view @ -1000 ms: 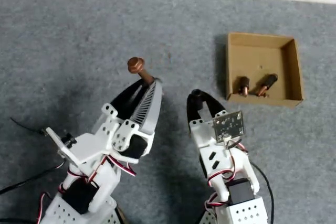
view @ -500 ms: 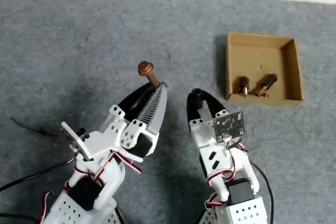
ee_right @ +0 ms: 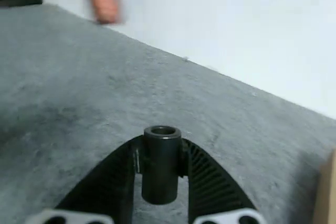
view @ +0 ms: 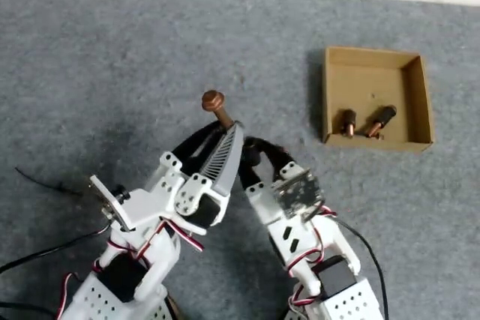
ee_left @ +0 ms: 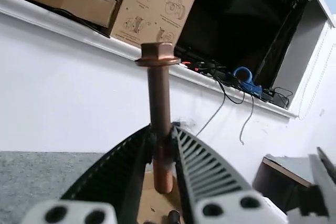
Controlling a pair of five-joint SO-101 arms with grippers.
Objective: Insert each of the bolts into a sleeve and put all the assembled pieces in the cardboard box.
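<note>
— Where is the bolt [view: 216, 107]?

— The left hand [view: 227, 131] clamps it by the shank. The head stands out past the fingertips, and the long axis runs on from the hand, up off the bench [view: 90, 50].

— And the sleeve [ee_right: 161, 162]?

— The right hand [ee_right: 160, 148] grips it, with the bore open at the far end. From above, that hand's tip sits just beside the left one, on the box [view: 375, 58] side. The sleeve is near the shank but apart from it.

— Are they lined up?

— Apparently not. The bolt lies ahead of the sleeve and off its axis. Its plain end sticks out below the left fingertips, so the bore probably needs to be brought round to that end.
</note>
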